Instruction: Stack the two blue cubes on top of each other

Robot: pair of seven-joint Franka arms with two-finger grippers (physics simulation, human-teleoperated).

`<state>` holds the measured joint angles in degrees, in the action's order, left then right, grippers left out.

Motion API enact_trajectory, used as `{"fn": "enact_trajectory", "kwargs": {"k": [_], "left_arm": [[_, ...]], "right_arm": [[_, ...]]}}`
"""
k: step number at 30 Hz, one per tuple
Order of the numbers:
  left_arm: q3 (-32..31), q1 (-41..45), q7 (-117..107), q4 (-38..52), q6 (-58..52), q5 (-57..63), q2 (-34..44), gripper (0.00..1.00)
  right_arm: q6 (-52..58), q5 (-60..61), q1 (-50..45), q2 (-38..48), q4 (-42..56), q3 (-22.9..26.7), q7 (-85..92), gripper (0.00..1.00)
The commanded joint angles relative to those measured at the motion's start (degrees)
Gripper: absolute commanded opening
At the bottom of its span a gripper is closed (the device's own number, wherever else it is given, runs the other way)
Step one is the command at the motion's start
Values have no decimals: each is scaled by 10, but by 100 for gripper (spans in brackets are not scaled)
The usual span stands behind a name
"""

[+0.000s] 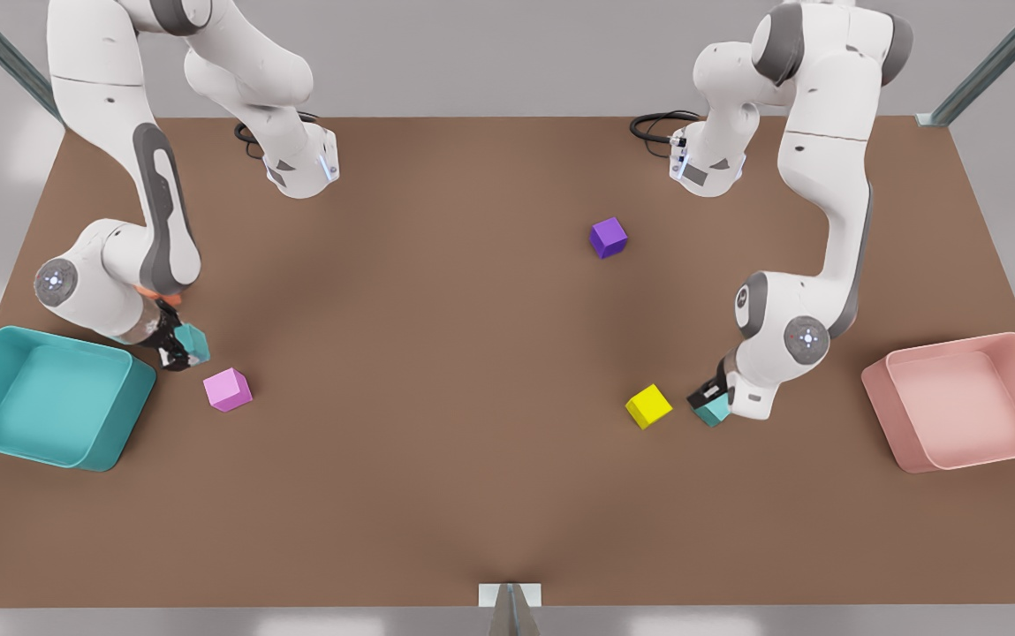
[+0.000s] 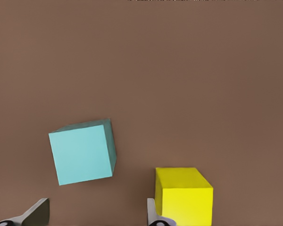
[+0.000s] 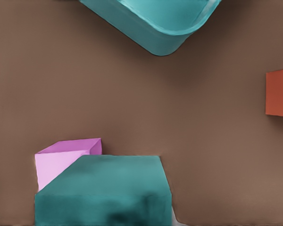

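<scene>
One blue cube (image 1: 195,340) sits between the black fingers of my right gripper (image 1: 178,347) at the front view's left, beside the teal tray. In the right wrist view this blue cube (image 3: 106,190) looms close, with the gripper shut on it. The other blue cube (image 1: 715,412) lies on the table at the front view's right, tilted against the grid of the table edges. My left gripper (image 1: 707,396) hovers right over it. In the left wrist view that cube (image 2: 82,153) lies just beyond the fingertips of the open left gripper (image 2: 96,214), untouched.
A yellow cube (image 1: 648,406) lies close beside the right-hand blue cube. A pink cube (image 1: 227,389) lies near the held one. A purple cube (image 1: 608,238) sits mid-table. An orange cube (image 3: 279,92), a teal tray (image 1: 109,442) and a pink tray (image 1: 891,415) stand at the sides.
</scene>
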<state>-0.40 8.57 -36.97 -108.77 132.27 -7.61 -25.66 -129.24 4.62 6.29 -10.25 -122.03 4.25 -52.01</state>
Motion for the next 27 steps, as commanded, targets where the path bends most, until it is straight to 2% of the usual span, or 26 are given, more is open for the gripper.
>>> {"fn": "enact_trajectory", "kwargs": {"k": [1, 4, 6, 7, 13, 18, 24, 25, 26, 27], "left_arm": [[4, 0, -48, 1, 16, -1, -4, 100], [5, -1, -94, 1, 17, 0, -12, 100], [8, -8, -92, 4, 17, 2, -23, 100], [8, -9, -92, 5, 31, 2, -31, 100], [8, -9, -95, 5, 40, 1, -43, 100], [13, -9, -93, 9, 41, 2, -55, 100], [13, -14, -91, 20, 54, 2, -91, 100], [13, -15, -91, 21, 54, 2, -92, 100], [12, -15, -91, 20, 54, 2, -96, 100], [12, -13, -91, 20, 54, 2, -96, 100]], "right_arm": [[157, 5, -38, 7, 43, -3, -8, 73], [152, 49, -153, -9, 95, -2, -42, 73], [136, 63, -256, -62, 158, -2, -129, 73], [106, 114, -287, -88, 177, -2, -151, 73], [6, 109, -448, -191, 276, 0, -374, 73], [-43, 43, -529, -267, 331, 1, -513, 74], [-90, 16, -548, -307, 339, 2, -557, 74], [-94, 16, -548, -309, 339, 2, -557, 77], [-94, 16, -548, -311, 341, 3, -557, 95], [-94, 15, -548, -314, 342, 3, -557, 100]]}}
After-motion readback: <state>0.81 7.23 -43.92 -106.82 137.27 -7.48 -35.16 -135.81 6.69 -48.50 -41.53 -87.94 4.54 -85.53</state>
